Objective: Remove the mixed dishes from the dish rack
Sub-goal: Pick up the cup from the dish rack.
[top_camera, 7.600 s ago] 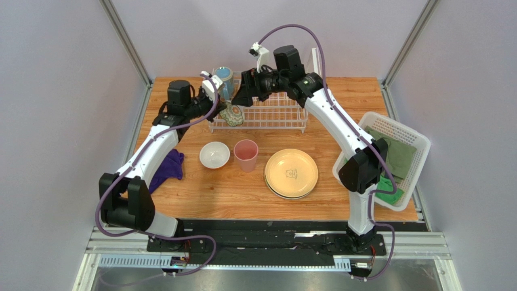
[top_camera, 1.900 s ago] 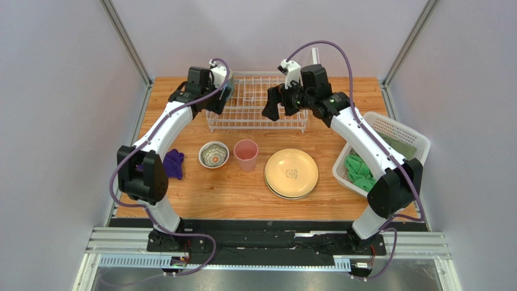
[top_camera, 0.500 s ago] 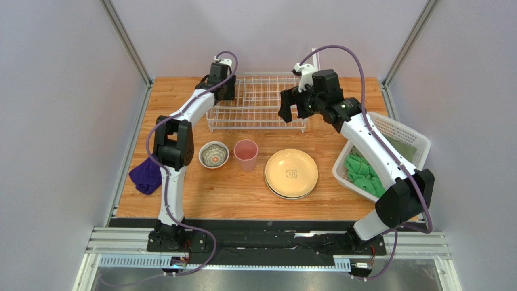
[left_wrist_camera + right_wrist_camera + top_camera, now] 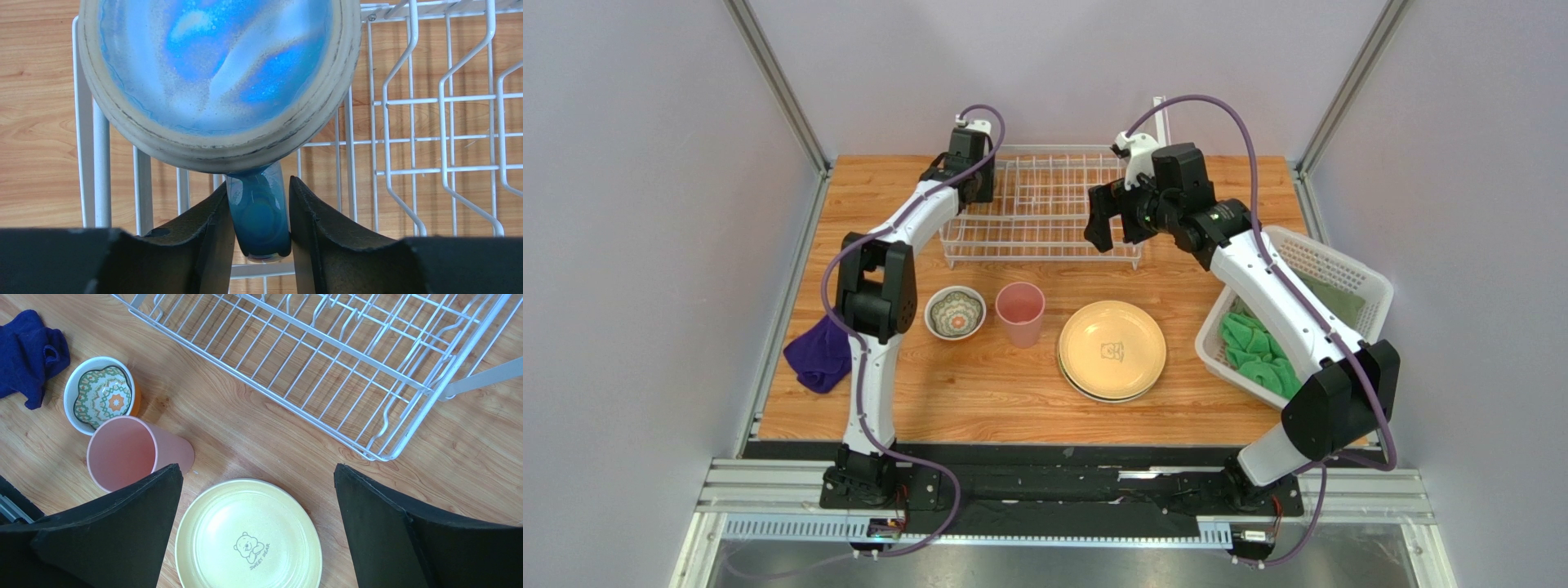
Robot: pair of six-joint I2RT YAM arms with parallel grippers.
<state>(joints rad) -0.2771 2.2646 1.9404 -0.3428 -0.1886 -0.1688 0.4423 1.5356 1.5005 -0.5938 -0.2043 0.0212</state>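
Wire rack (image 4: pixel 1044 211): white, blue mug (image 4: pixel 215 67) at a corner, handle between left jaws.
On surface (image 4: pixel 1001 395): pink tumbler (image 4: pixel 1020 312), upright; patterned white bowl (image 4: pixel 955 311) nested in orange bowl (image 4: pixel 135 401); yellow plate (image 4: pixel 1112 350) stacked on dark-rimmed plate (image 4: pixel 1074 387).

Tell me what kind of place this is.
Probably a robot test cell in a lab, not a kitchen: a wooden table boxed in by plain walls, left arm and right arm bolted at its near edge, a dish rack as a prop.

Pale lilac walls (image 4: pixel 634 184) enclose a wooden table (image 4: pixel 940 386).
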